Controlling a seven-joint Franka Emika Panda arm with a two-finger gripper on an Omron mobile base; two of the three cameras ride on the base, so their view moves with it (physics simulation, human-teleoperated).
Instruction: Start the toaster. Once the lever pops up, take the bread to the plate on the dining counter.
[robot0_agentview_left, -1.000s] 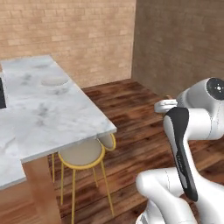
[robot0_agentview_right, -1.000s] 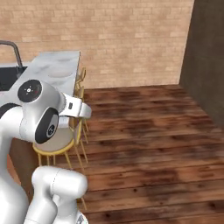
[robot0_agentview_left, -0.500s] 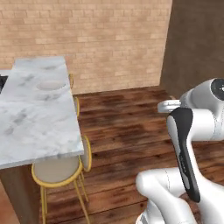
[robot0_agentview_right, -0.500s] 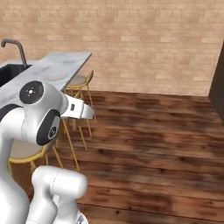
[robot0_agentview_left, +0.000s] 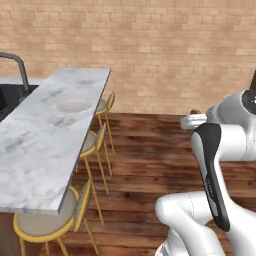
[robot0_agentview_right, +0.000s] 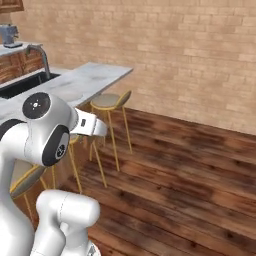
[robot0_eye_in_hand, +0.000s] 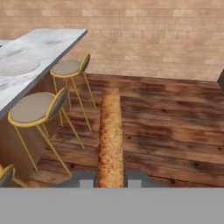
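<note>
While clamped, the bread (robot0_eye_in_hand: 110, 140) juts from the claw (robot0_eye_in_hand: 110, 179).

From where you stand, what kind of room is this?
Most likely a home kitchen with a dining bar: a long marble dining counter with a sink and faucet, a white plate, and gold-legged bar stools.

Kitchen: dining counter (robot0_agentview_left: 55, 130) (with sink (robot0_agentview_left: 7, 97)), stools (robot0_eye_in_hand: 65, 70)

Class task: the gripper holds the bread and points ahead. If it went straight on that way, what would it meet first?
Probably nothing close: the gripper, shut on the bread, points over bare wood floor toward the brick wall. The stools stand off to one side; depth is uncertain.
</note>
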